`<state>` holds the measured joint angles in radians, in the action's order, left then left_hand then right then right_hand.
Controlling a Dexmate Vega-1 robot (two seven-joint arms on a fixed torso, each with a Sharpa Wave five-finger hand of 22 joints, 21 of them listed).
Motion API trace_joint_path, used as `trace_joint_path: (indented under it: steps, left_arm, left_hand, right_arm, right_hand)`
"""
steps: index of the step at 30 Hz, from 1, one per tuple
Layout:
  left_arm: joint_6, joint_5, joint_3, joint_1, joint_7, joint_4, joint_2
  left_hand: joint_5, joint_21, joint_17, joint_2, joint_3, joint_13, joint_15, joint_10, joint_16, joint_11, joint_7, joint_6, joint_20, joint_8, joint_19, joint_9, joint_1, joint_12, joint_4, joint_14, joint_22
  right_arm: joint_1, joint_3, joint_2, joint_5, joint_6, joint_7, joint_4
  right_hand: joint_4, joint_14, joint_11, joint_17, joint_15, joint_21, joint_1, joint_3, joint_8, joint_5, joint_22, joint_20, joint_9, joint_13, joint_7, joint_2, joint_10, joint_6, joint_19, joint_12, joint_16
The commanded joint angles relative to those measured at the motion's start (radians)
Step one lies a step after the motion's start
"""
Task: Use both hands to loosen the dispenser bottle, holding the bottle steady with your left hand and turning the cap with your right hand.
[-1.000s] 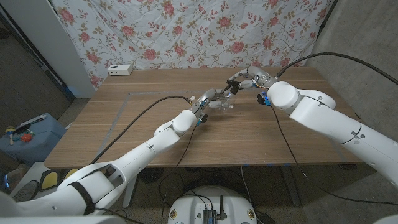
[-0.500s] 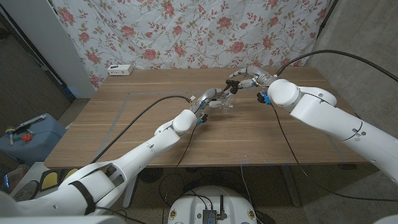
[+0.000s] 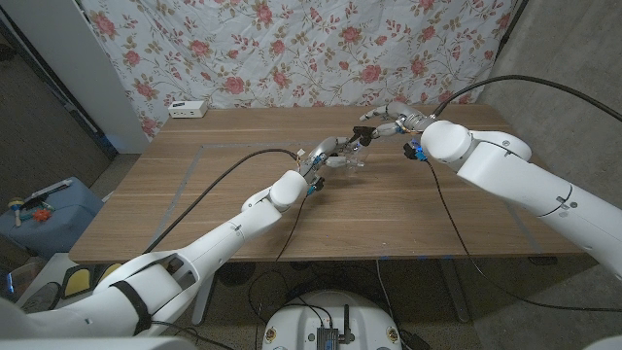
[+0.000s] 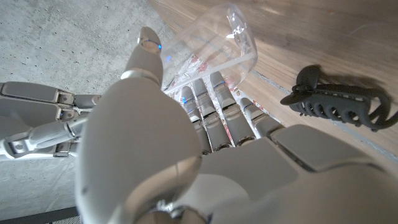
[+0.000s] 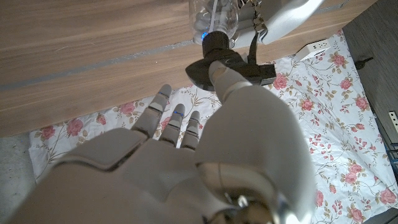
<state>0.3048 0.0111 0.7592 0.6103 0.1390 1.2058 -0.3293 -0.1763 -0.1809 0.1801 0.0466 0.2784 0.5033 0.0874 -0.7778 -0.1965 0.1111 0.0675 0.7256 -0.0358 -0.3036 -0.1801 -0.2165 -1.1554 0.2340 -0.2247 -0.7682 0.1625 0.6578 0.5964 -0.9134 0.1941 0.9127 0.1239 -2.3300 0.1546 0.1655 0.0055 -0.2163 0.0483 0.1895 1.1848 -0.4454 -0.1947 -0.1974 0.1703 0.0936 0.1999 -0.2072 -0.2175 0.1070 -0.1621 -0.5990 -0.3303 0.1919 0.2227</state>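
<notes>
I am gripping the clear dispenser bottle [image 3: 347, 160] with my left hand [image 3: 327, 154], fingers [image 4: 211, 106] curled around its body, holding it just above the wooden counter [image 3: 194, 204] toward the far middle. The black pump cap [image 5: 219, 65] is sitting on the bottle's top end, its nozzle sticking out sideways. My right hand [image 3: 389, 122] is reaching in from the right, and its thumb [image 5: 225, 78] is lying against the cap while the other fingers [image 5: 163, 99] are spreading apart behind it, away from the cap; I cannot tell whether I am really pinching it. A white power strip [image 3: 188, 109] is lying at the counter's far left corner, before the floral cloth [image 3: 292, 49].
</notes>
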Motion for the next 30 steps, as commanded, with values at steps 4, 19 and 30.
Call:
trace_joint_path:
  steps: [4, 19, 30]
  left_arm:
    - [0.013, -0.003, -0.003, 0.002, 0.007, -0.007, 0.002]
    - [0.023, 0.000, -0.005, 0.006, 0.008, -0.010, 0.002]
    - [0.030, -0.004, -0.002, -0.005, 0.001, -0.021, 0.006]
  left_hand:
    - [-0.004, -0.002, 0.002, -0.131, 0.079, 0.004, 0.064, -0.050, -0.003, 0.037, 0.004, 0.102, -0.083, -0.006, -0.011, -0.002, 0.113, 0.003, 0.072, -0.012, 0.002]
    - [-0.004, -0.002, 0.001, -0.130, 0.079, 0.006, 0.064, -0.049, -0.003, 0.036, 0.003, 0.101, -0.082, -0.004, -0.012, -0.002, 0.113, 0.002, 0.071, -0.011, 0.002]
    - [-0.004, -0.002, 0.002, -0.131, 0.079, 0.007, 0.064, -0.050, -0.004, 0.037, 0.004, 0.102, -0.082, -0.004, -0.012, -0.002, 0.115, 0.001, 0.073, -0.013, 0.002]
  right_arm:
    - [0.006, -0.029, -0.024, 0.044, 0.011, -0.004, -0.022]
    - [-0.029, -0.015, -0.073, 0.064, 0.034, -0.046, -0.041]
    - [-0.116, 0.065, -0.115, 0.007, 0.008, -0.161, -0.013]
  right_hand:
    - [-0.005, -0.014, 0.003, -0.004, 0.010, -0.001, -0.014, 0.015, 0.005, 0.003, 0.001, 0.005, 0.003, -0.002, -0.002, 0.002, 0.010, 0.010, 0.005, 0.000, -0.006]
    - [-0.031, -0.028, 0.028, 0.002, 0.040, 0.005, -0.117, 0.087, 0.007, 0.021, 0.001, 0.032, 0.006, -0.003, 0.002, -0.048, 0.032, 0.049, -0.001, 0.004, -0.010]
    - [-0.052, -0.048, 0.033, 0.004, 0.055, 0.002, -0.221, 0.151, 0.012, 0.019, 0.001, 0.044, 0.006, -0.003, 0.005, -0.104, 0.054, 0.105, 0.001, 0.003, -0.016]
